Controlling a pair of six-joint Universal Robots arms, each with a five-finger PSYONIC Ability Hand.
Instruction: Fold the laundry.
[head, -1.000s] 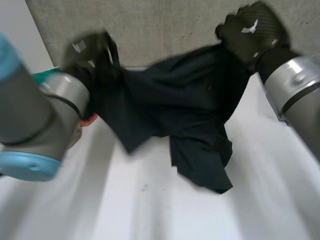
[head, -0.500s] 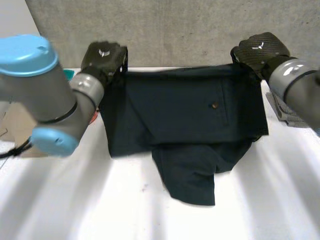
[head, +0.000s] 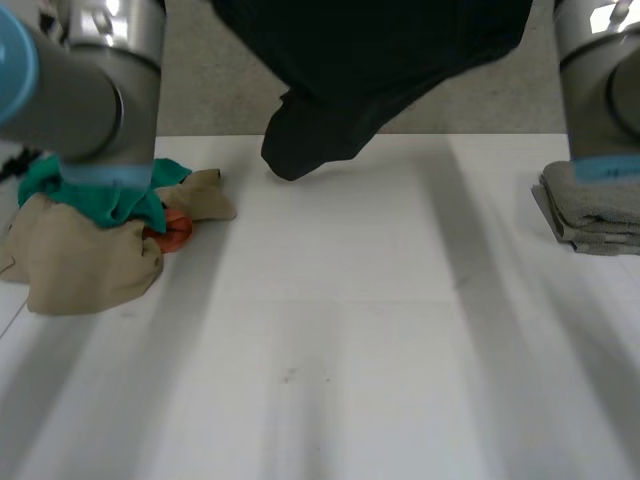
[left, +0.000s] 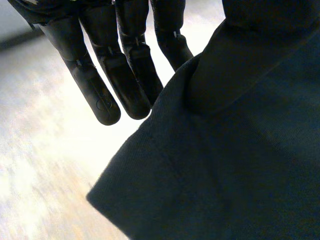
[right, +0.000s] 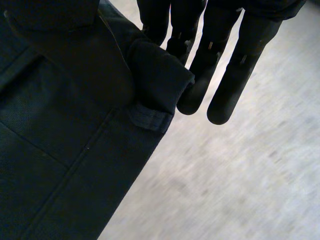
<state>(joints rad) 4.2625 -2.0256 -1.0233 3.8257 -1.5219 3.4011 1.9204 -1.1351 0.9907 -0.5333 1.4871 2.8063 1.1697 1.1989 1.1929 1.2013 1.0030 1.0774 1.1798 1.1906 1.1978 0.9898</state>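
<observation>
A dark navy garment (head: 370, 60), trousers by the look of the waistband, hangs in the air over the far side of the white table (head: 330, 340), its lowest fold (head: 300, 150) dangling just above the surface. Both arms are raised high, the left arm (head: 90, 90) and the right arm (head: 600, 90) at either side of the cloth. In the left wrist view my left hand (left: 105, 85) has straight fingers, with an edge of the garment (left: 225, 150) pinched beside them. My right hand (right: 225, 75) likewise pinches the waistband (right: 150, 85) near a belt loop.
A pile of laundry lies at the table's left: a tan cloth (head: 85, 265), a teal one (head: 100, 195) and something orange (head: 175, 232). A folded grey cloth (head: 595, 210) sits at the right edge. A concrete wall (head: 210, 70) stands behind the table.
Both arms have risen and carried the garment up off the table; it was spread low between the hands and now hangs high, leaving the pile at the left in sight.
</observation>
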